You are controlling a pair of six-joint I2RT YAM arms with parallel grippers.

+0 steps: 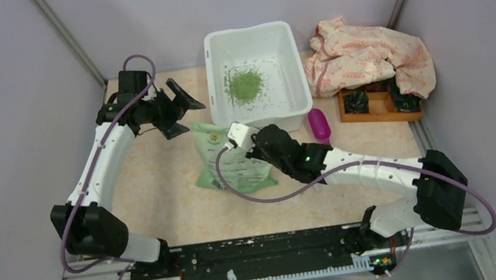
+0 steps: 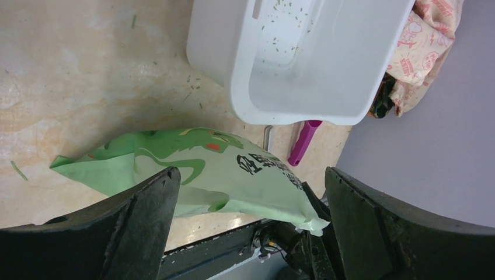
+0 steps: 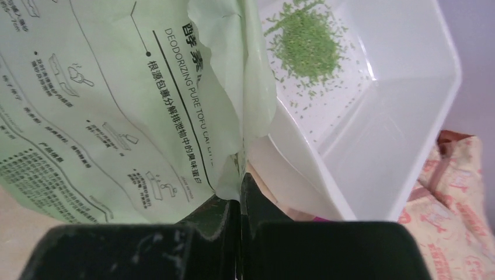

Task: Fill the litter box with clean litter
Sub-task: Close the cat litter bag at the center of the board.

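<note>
The white litter box [image 1: 299, 68] stands at the back centre with a small pile of green clean litter [image 1: 245, 84] and scattered granules inside. It also shows in the right wrist view [image 3: 408, 111], with the litter [image 3: 306, 44]. A green-and-white printed bag [image 1: 230, 164] lies just in front of the box. My right gripper [image 1: 233, 140] is shut on the bag's edge [image 3: 233, 151], next to the box's near wall. My left gripper [image 1: 182, 111] is wide open and empty, left of the box and above the bag [image 2: 222, 169].
A magenta scoop [image 1: 318, 125] lies right of the bag by the box's front corner. A pink printed cloth [image 1: 364, 56] drapes over a small wooden tray [image 1: 381, 114] at the back right. Loose granules lie on the tabletop [image 2: 192, 81].
</note>
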